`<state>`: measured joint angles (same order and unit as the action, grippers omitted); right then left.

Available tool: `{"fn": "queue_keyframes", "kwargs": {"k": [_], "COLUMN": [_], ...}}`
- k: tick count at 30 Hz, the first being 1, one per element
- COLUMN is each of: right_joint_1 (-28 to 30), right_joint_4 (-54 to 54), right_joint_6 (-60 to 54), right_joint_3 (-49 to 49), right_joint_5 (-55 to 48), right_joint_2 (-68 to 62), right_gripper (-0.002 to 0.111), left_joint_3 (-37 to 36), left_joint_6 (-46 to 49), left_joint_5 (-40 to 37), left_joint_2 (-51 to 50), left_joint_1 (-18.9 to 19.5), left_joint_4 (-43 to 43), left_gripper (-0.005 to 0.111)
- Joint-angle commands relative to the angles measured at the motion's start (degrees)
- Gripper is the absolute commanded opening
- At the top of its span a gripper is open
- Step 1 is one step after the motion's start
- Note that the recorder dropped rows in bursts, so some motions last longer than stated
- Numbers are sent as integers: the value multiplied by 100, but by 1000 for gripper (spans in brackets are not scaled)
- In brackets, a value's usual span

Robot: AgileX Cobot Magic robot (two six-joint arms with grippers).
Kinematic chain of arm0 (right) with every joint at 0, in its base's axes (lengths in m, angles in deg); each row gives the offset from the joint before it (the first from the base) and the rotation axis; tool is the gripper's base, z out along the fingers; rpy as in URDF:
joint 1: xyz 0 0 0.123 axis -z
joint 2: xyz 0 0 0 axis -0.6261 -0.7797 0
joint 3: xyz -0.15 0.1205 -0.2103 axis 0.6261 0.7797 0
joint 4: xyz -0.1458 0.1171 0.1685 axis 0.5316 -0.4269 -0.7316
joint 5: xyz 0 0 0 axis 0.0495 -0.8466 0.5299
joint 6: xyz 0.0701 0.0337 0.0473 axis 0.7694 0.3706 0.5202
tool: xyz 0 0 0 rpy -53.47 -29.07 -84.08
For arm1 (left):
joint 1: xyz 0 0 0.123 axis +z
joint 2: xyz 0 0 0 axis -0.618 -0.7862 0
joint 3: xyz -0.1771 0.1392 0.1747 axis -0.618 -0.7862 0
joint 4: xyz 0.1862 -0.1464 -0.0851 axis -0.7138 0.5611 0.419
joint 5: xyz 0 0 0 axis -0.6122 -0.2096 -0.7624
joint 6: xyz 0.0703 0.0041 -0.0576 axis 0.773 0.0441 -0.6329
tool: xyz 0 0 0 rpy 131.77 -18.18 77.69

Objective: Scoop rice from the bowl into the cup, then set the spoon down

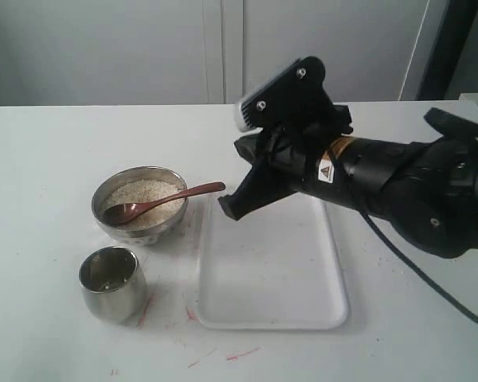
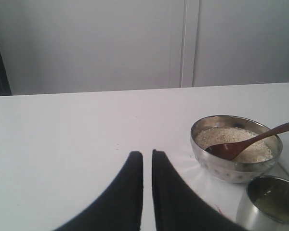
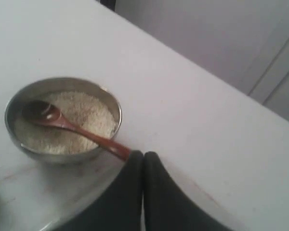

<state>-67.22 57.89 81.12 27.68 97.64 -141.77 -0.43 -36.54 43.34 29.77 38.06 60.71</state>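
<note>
Centre of frame: right gripper (image 1: 228,208) is sitting closed w/ nothing in it, tips held high over the table, above and to the right of the end of the spoon (image 1: 172,198) handle. The spoon is lying in the bowl (image 1: 143,229), centre-left, scoop resting on the rice (image 1: 151,189), handle sticking out over the rim to the right. The cup (image 1: 111,288) is standing upright at lower left, just beside the bowl. The left gripper (image 2: 143,154) is showing in its wrist view only, fingers nearly together, empty, over bare table (image 1: 48,151).
</note>
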Motion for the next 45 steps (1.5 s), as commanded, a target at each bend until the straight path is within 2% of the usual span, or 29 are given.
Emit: {"fn": "queue_keyframes", "kwargs": {"k": [1,6,13,18,23,30,33,38,41,45], "right_joint_1": [-10,-10,0,50,699,1496,1664,1813,1813,1813], "right_joint_4": [-60,675,2549,2741,2941,4530,4538,4360,4001,3636], "right_joint_6": [521,1673,4155,4662,5906,6766,7302,9517,9638,9950], "right_joint_3": [12,-123,-124,-143,-177,-187,-187,-187,-187,-176], "right_joint_5": [-178,43,1559,1962,2442,4507,4476,4872,5338,5194], "right_joint_2": [-188,-246,-323,-486,-645,-862,-1090,-2006,-2326,-2514], "right_gripper": [0,0,0,0,0,0,0,0,0,0], "left_joint_3": [19,19,19,19,19,19,19,19,19,19], "left_joint_6": [-8,-8,-8,-8,-8,-8,-8,-8,-8,-8], "left_joint_5": [27,27,27,27,27,27,27,27,27,27], "left_joint_2": [24,24,24,24,24,24,24,24,24,24], "left_joint_1": [-7,-7,-7,-7,-7,-7,-7,-7,-7,-7], "left_joint_4": [22,22,22,22,22,22,22,22,22,22], "left_gripper": [14,14,14,14,14,14,14,14,14,14]}}
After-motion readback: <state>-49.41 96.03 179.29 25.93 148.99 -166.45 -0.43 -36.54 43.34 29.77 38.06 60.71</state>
